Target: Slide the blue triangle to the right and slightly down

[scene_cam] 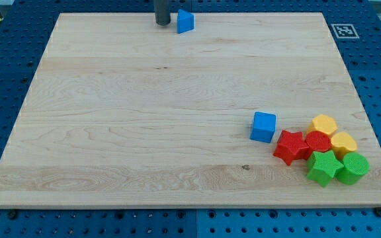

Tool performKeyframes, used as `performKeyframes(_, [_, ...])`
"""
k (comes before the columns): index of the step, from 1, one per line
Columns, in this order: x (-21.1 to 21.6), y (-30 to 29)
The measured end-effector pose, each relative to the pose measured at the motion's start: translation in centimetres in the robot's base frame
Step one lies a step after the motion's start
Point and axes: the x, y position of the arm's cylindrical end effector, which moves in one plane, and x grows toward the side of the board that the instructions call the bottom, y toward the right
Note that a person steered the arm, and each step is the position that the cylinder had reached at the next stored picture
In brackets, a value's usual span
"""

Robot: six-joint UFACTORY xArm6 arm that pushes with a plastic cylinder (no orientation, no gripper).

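Observation:
The blue triangle [186, 21] lies at the top edge of the wooden board [144, 132], a little left of the view's middle. My tip [162, 24] stands just left of the triangle, with a small gap between them. The rod comes down from the view's top edge.
A blue cube [264, 126] sits at the lower right. Right of it is a tight cluster: a red star [291, 146], a red cylinder [317, 142], two yellow blocks [323, 124] [343, 141], a green star [323, 167] and a green cylinder [353, 167]. A marker tag [343, 30] lies past the top right corner.

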Motion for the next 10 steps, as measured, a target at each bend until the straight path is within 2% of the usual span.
performKeyframes(4, [1.4, 7.5])
performKeyframes(6, [1.4, 14.4])
performKeyframes(8, [1.5, 15.4])
performKeyframes(10, [5.8, 15.1])
